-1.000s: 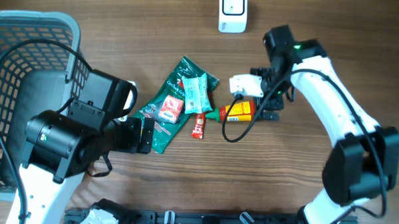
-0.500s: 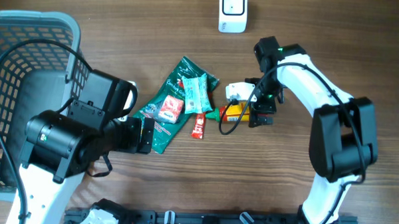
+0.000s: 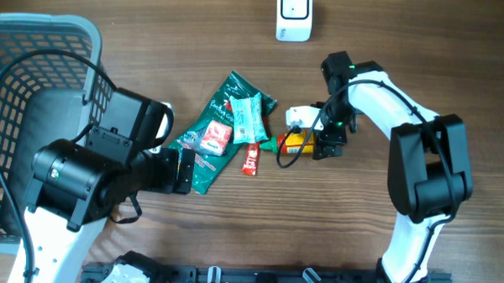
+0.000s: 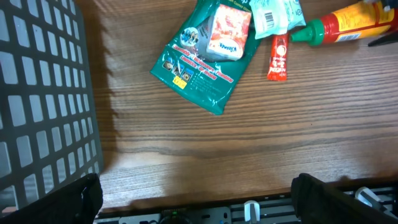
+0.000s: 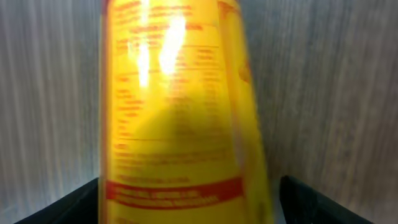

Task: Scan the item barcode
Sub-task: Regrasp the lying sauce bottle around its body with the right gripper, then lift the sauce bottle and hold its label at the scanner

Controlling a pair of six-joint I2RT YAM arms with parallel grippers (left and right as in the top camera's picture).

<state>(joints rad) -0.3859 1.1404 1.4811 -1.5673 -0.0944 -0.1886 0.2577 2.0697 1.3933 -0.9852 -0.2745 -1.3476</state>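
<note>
The right gripper [image 3: 317, 144] is down at the table with its jaws apart, one finger either side of the sauce bottle [image 3: 298, 143]. Close up from the wrist, the dark fingertips [image 5: 62, 205] sit low at both flanks of the yellow body, and I can't tell whether they actually press it. The bottle lies flat on the wooden table [image 3: 375, 238], near the middle and a bit right. Its green tip and red neck point left toward the pile, and the yellow body carries red print too blurred to read. A black cable [image 3: 295, 166] loops just in front of it. Just beside the tip lies a red sachet [image 3: 250, 161], then a green pack of gloves with a small red-and-white packet [image 3: 214, 138] and a pale green packet [image 3: 249, 116] lying on it. Right of the bottle and toward the near edge the wood is bare, so there is room that way. At the far edge a white scanner [image 3: 294, 15] stands well apart from the bottle, with bare wood between them. The left gripper [image 3: 184, 171] hangs beside the pack's lower corner with its jaws wide apart and nothing between them. Behind that arm the grey mesh basket [image 3: 37, 33] walls off the whole left side
</note>
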